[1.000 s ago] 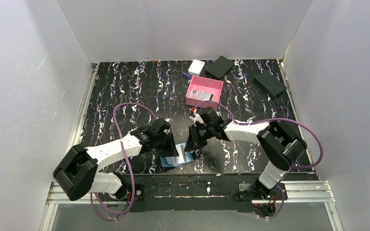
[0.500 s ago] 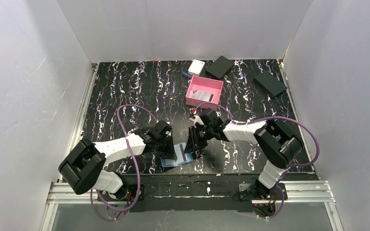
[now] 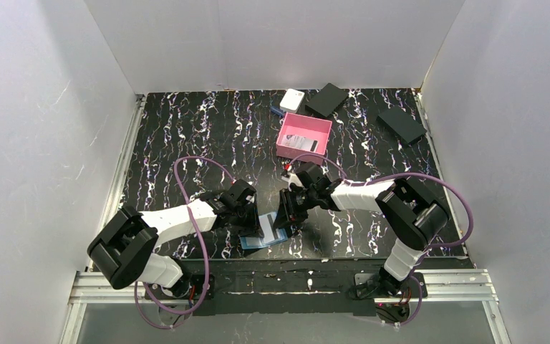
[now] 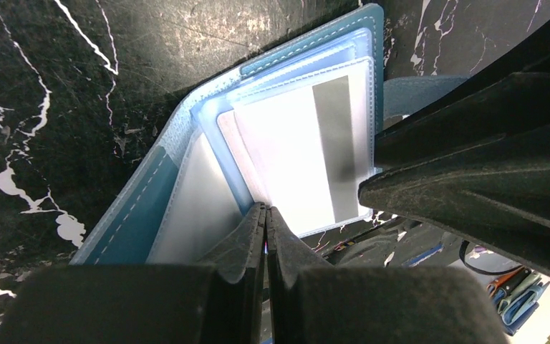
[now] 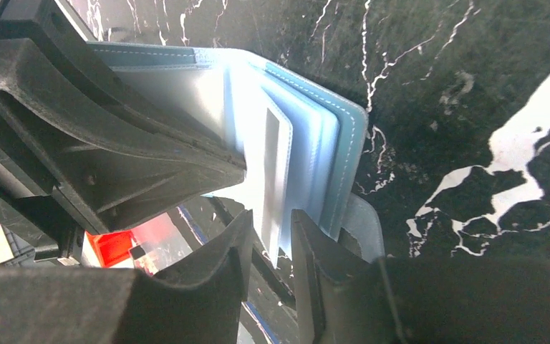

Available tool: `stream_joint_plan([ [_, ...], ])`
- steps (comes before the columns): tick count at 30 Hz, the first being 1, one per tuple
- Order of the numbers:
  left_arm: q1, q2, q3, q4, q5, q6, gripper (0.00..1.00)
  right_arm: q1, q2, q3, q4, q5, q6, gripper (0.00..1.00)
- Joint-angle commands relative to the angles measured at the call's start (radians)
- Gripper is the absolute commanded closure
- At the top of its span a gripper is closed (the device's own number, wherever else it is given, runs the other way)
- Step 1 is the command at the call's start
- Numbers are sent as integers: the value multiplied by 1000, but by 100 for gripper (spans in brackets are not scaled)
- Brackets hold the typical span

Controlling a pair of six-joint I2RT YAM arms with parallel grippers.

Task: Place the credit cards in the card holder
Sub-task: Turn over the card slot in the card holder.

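The blue card holder [image 3: 263, 234] lies open near the table's front edge, between my two grippers. In the left wrist view its clear sleeves [image 4: 200, 193] hold a pale credit card with a dark stripe [image 4: 293, 158]. My left gripper [image 4: 265, 212] is shut, its tips pressing on a sleeve of the holder's left half. My right gripper [image 5: 272, 223] has its jaws a little apart around the free edge of the striped card [image 5: 276, 161] and its sleeve. Other credit cards [image 3: 299, 141] lie in the pink tray.
A pink tray [image 3: 320, 126] stands behind the grippers. A small white box [image 3: 292, 99] and two flat black boxes [image 3: 326, 99] [image 3: 402, 125] lie at the back. White walls close in the black marbled table [image 3: 186, 136].
The left arm's elbow has swung a little to the right and its gripper has settled on the holder. The right gripper has crept slightly left. The holder has stayed in place.
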Motion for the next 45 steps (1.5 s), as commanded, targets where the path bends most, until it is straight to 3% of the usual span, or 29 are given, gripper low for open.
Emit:
stream_joint_plan([
  [1, -3, 27, -31, -28, -24, 9, 100, 23, -13, 11, 30, -33, 3, 65],
  [14, -3, -40, 4, -63, -17, 36, 98, 49, -31, 57, 16, -42, 19, 69],
  [19, -2, -139, 47, -117, -26, 46, 92, 64, -38, 75, 5, -37, 16, 60],
  [26, -2, -338, 62, -252, -75, 28, 89, 100, -13, 118, 2, -40, 18, 59],
  [34, 5, -614, 99, -500, -233, 14, 84, 185, 57, 197, 10, -24, 25, 55],
  [45, 9, -701, 149, -601, -300, -12, 74, 221, 190, 286, 22, -51, 2, 51],
])
